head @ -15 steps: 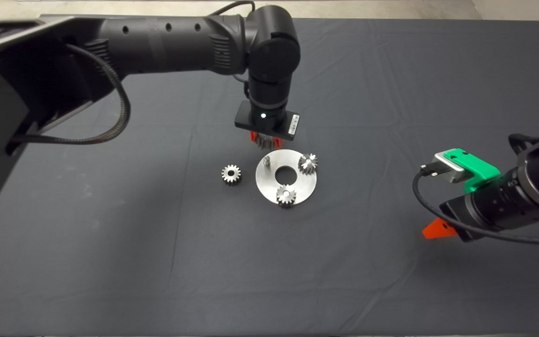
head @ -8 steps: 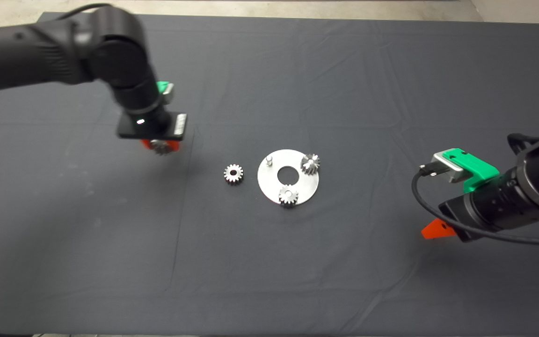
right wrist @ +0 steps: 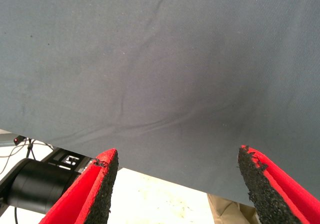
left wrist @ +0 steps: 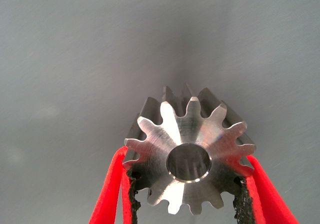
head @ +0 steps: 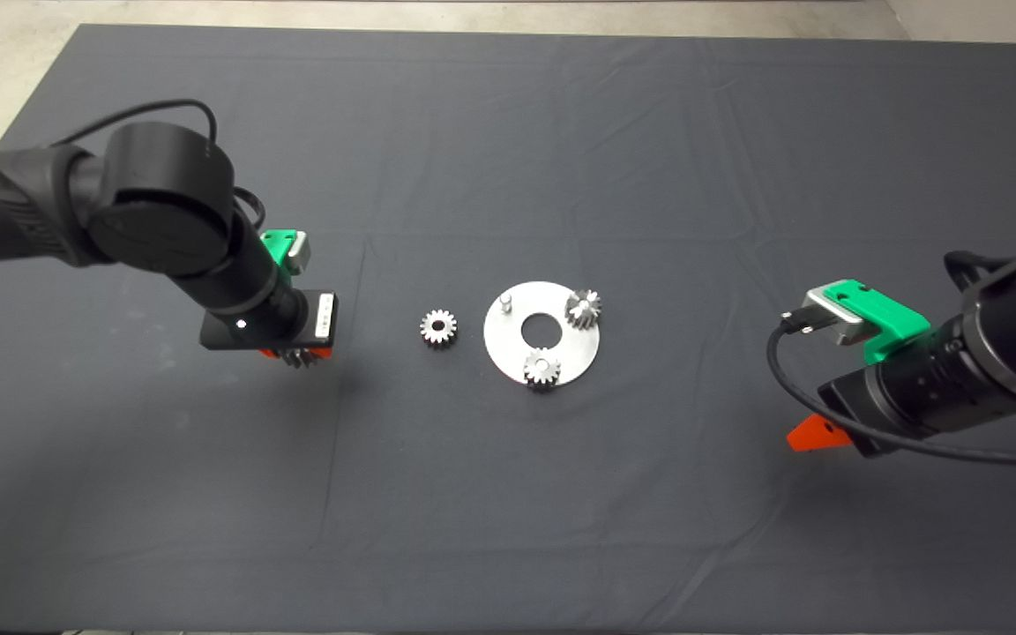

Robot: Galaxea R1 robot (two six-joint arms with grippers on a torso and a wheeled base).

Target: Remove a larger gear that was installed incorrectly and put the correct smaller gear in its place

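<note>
A: Where was the larger gear (left wrist: 190,156)?

B: The left gripper (head: 296,355) had it. Its jaws were pinching the gear by its teeth, one red finger (left wrist: 111,194) on each side. It hung over the dark mat (head: 508,494) on the desk, at about 9 o'clock from the round metal plate (head: 561,348) and well apart from it.

A: And the smaller gear (head: 438,328)?

B: It lay flat on the mat, just beside the plate at 9 o'clock, between the plate and the left gripper.

A: What was on the plate?

B: Two small gears, one (head: 583,308) at about 2 o'clock and one (head: 541,367) at 6 o'clock. A bare little pin (head: 505,305) stood at about 10 o'clock.

A: And the other arm?

B: The right gripper (right wrist: 175,186) waited at the mat's edge, far out at 3 o'clock from the plate. Its jaws were spread wide with nothing between them.
</note>
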